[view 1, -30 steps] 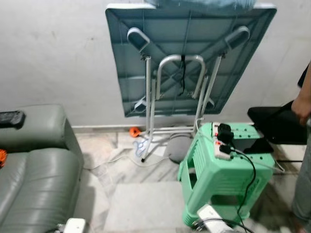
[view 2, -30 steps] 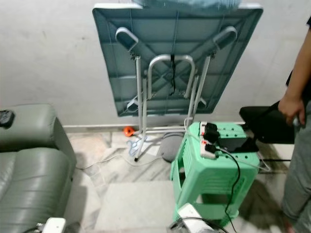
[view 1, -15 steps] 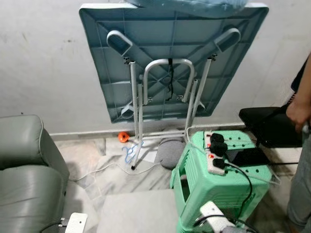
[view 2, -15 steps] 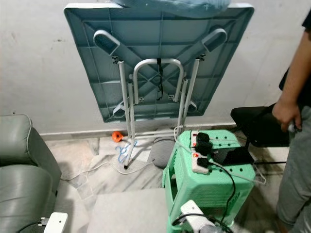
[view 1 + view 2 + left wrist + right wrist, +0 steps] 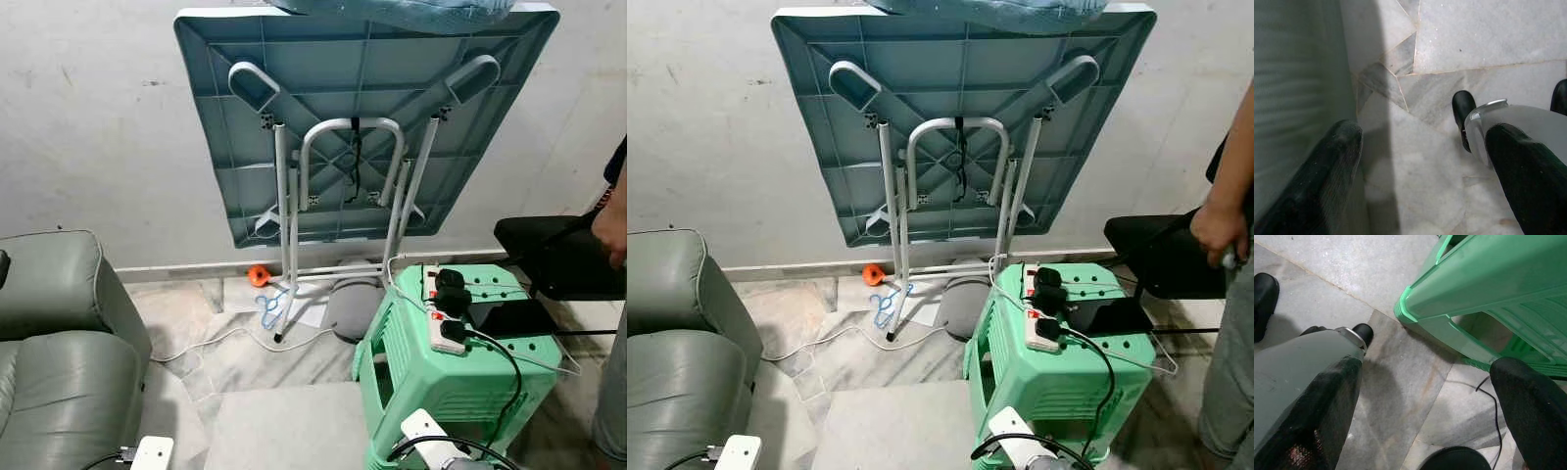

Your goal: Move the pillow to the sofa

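Note:
The grey-green leather sofa (image 5: 59,333) stands at the left, its side (image 5: 1293,88) close beside my left gripper (image 5: 1425,142). That gripper hangs low over the marble floor, open and holding nothing. My right gripper (image 5: 1427,377) hangs open and holding nothing next to the green plastic stool (image 5: 1488,289). A grey rounded cushion-like thing (image 5: 348,305) lies on the floor by the wall, behind the stool (image 5: 456,377). I cannot tell whether it is the pillow.
A folded blue-grey table (image 5: 358,117) leans on the wall with a bluish bundle (image 5: 402,8) on top. A power strip with plugs (image 5: 446,304) and cables sits on the stool. A person (image 5: 1229,294) stands at the right by a black chair (image 5: 563,255). Cable and an orange object (image 5: 258,275) lie on the floor.
The whole picture has shifted, so the camera moved: right and closer at first, then slightly back left. The person's hand has shifted a little. Both arms still hang low.

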Motion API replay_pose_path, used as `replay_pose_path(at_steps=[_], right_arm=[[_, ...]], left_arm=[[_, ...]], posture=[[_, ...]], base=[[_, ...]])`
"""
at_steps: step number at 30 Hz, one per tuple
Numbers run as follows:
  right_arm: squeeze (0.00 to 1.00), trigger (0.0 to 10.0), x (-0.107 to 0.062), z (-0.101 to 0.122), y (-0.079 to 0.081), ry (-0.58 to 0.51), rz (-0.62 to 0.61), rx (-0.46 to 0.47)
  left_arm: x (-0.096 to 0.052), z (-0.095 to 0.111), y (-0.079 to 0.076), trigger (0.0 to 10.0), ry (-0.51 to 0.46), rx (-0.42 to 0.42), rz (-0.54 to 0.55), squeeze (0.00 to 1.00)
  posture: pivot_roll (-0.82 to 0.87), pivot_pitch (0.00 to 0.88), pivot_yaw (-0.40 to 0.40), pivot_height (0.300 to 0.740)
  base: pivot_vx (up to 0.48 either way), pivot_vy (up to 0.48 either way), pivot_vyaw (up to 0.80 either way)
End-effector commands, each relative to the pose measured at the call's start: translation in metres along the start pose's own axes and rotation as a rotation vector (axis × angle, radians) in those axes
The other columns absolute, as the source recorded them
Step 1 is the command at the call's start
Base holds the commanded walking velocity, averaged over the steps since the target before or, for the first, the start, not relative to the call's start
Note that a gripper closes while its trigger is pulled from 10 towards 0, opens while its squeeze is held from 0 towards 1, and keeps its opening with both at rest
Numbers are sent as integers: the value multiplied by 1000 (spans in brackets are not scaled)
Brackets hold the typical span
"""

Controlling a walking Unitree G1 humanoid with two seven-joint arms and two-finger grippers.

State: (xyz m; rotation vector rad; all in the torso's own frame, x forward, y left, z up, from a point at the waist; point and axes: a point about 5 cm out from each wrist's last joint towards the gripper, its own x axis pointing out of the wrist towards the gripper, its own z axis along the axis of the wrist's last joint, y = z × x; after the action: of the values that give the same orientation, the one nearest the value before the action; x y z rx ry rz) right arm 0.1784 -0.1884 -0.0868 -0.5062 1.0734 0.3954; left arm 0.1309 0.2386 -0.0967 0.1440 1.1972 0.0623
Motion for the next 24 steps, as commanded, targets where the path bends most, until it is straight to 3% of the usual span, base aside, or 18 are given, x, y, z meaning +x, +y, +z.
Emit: replay_pose_path(at_steps=[1, 24], right_arm=[[0, 10000, 0, 0, 0, 4, -9, -3], [0, 10000, 0, 0, 0, 10, -13, -10]], left_arm=[[0, -1, 4, 10000, 8, 10, 6, 0], [-1, -1, 4, 10000, 7, 17, 8, 0]], posture=[[-131, 0, 6, 740], [-132, 0, 10, 740]], base=[[0, 0, 0], [0, 0, 0]])
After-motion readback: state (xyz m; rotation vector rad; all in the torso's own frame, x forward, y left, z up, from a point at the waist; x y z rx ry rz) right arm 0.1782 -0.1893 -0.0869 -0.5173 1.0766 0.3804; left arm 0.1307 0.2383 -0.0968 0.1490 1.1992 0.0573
